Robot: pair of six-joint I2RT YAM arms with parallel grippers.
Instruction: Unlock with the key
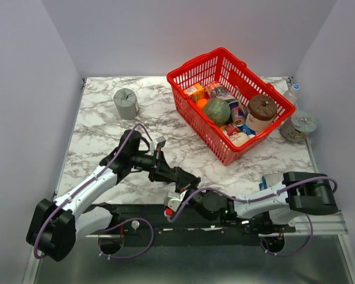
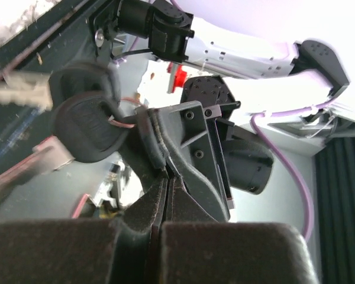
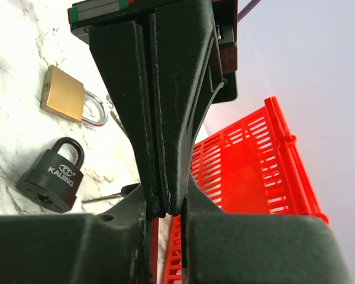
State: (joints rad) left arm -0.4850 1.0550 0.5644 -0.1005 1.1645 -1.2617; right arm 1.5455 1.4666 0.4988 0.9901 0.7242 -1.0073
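In the left wrist view the key (image 2: 89, 127), black-headed with a blurred silver blade pointing left, hangs in the air on a thin ring (image 2: 124, 120). A second key like it (image 2: 83, 83) hangs just above. The ring runs to the tips of my left gripper (image 2: 154, 133), whose fingers are pressed together. My right gripper (image 3: 152, 35) has its fingers nearly shut on those of the left gripper. In the top view both grippers (image 1: 180, 176) (image 1: 175, 198) meet over the table's near edge. A black padlock (image 3: 50, 174) and a brass padlock (image 3: 62, 93) lie on the marble.
A red basket (image 1: 257, 77) full of groceries stands at the back right, also in the right wrist view (image 3: 254, 171). A grey cylinder (image 1: 126, 103) stands at the back left, another (image 1: 300, 124) beside a bottle (image 1: 291, 92) at the right edge. The thin silver piece (image 3: 103, 198) seen near the black padlock in the right wrist view is the blade of a hanging key.
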